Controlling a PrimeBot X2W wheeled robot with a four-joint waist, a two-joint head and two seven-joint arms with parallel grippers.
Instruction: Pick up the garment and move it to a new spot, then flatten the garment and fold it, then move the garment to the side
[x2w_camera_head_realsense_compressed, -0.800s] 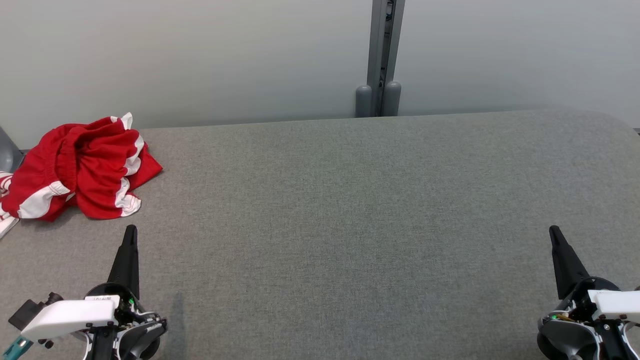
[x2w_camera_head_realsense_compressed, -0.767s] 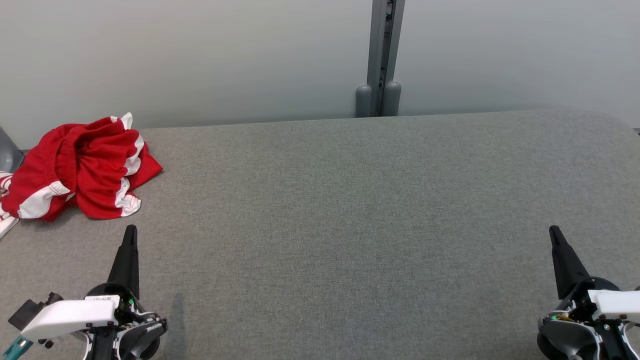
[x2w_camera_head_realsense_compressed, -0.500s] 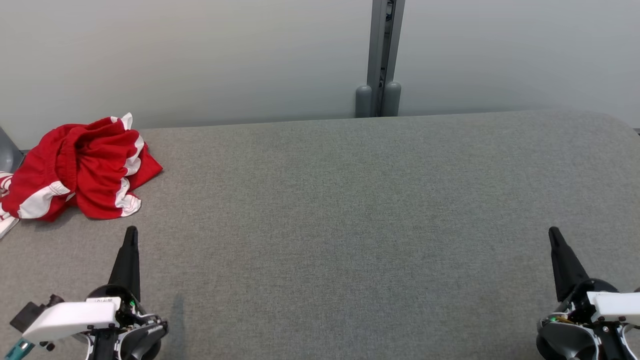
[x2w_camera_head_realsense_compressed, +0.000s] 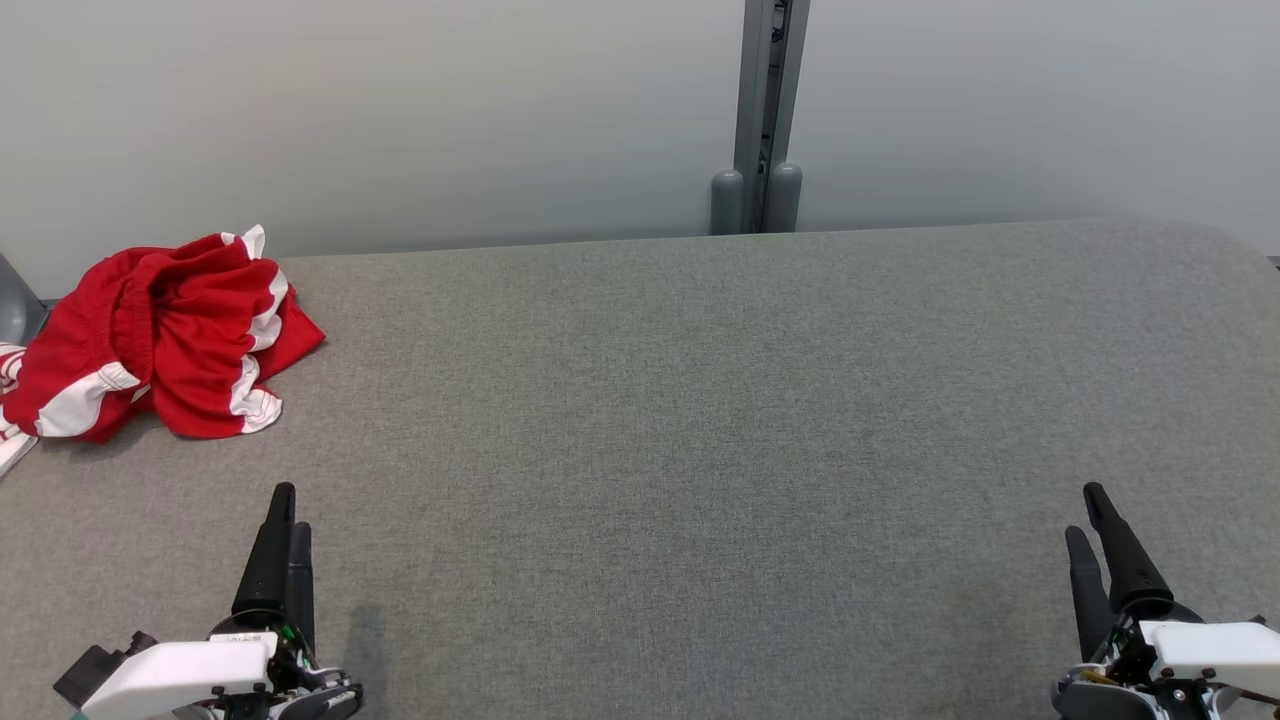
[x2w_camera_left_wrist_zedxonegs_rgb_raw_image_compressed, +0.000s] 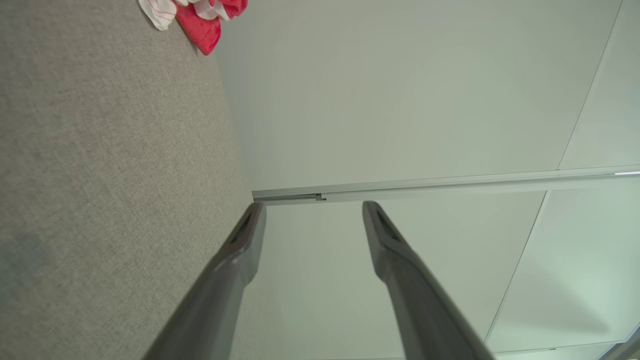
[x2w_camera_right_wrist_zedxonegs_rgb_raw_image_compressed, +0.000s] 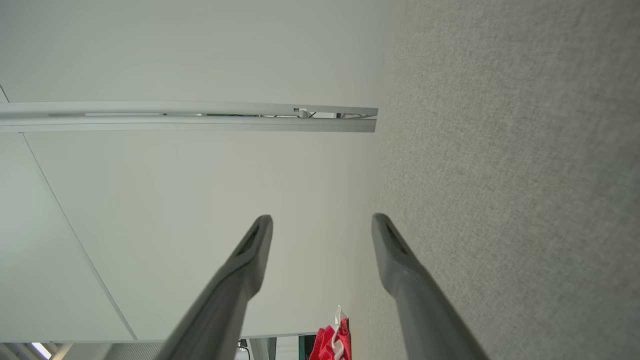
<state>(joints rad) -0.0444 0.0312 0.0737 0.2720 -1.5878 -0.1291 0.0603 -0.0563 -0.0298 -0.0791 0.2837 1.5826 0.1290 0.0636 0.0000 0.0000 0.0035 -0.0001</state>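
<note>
A crumpled red garment (x2w_camera_head_realsense_compressed: 165, 335) with white stripes lies in a heap at the far left of the grey table (x2w_camera_head_realsense_compressed: 700, 420). It also appears as a small red patch in the left wrist view (x2w_camera_left_wrist_zedxonegs_rgb_raw_image_compressed: 210, 15) and the right wrist view (x2w_camera_right_wrist_zedxonegs_rgb_raw_image_compressed: 332, 342). My left gripper (x2w_camera_head_realsense_compressed: 290, 505) hovers near the front left, well short of the garment, fingers apart and empty (x2w_camera_left_wrist_zedxonegs_rgb_raw_image_compressed: 312, 207). At the front right my right gripper (x2w_camera_head_realsense_compressed: 1085, 510) is open too, with nothing between its fingers (x2w_camera_right_wrist_zedxonegs_rgb_raw_image_compressed: 322, 220).
A pale wall runs behind the table, with a grey vertical post (x2w_camera_head_realsense_compressed: 765, 120) at its middle. A bit of white striped cloth (x2w_camera_head_realsense_compressed: 8, 400) lies at the table's left edge beside the garment.
Both grippers have opened, so that both fingers of each now show. The garment has not moved.
</note>
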